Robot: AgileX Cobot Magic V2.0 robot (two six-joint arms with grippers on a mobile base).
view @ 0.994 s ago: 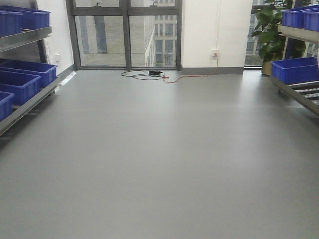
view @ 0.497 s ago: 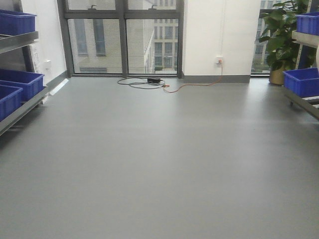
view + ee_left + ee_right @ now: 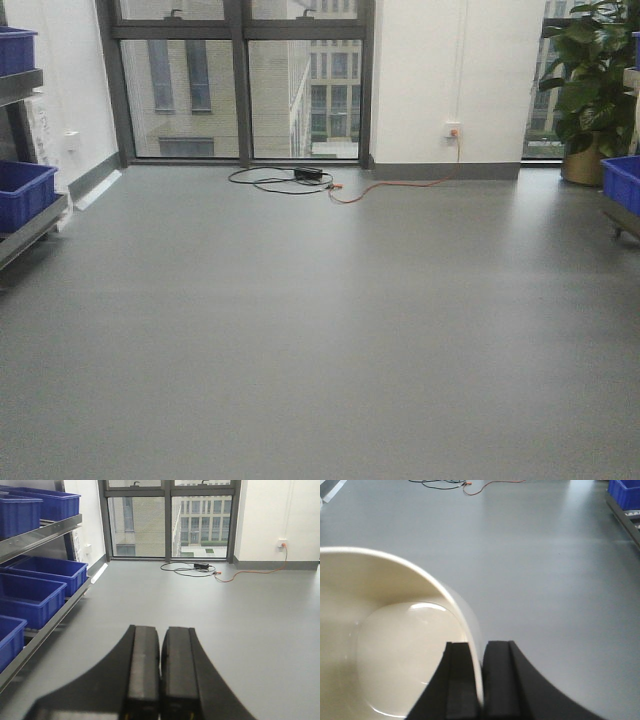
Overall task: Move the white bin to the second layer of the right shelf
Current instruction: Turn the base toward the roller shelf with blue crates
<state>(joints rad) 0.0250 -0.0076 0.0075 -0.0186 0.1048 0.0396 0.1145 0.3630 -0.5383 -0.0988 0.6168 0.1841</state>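
Right gripper [image 3: 481, 652]: black fingers are clamped on the thin side wall of the white bin [image 3: 395, 645], one pad inside and one outside. This is probably because the tub has no handles.
White bin: held above the grey floor [image 3: 545, 580], hanging left of the fingers. The glossy cream interior is empty.
Left gripper [image 3: 160, 635]: fingers are pressed together with nothing between them, pointing forward. It seems to be idle and kept out of the way.
Left shelf [image 3: 47, 532]: steel levels carry blue crates [image 3: 30, 597] up to the front edge.
Right shelf [image 3: 625, 517]: a strip of roller track beside a blue crate, in the far right corner of the right wrist view. It is well apart from the bin, and which level it is cannot be told.
Judgement: the bin is in transit and not yet placed.
Far wall: tall windows [image 3: 240, 85], with a black cable [image 3: 270, 180] on the floor along the wall's foot. A potted plant [image 3: 590, 80] stands in the right corner.
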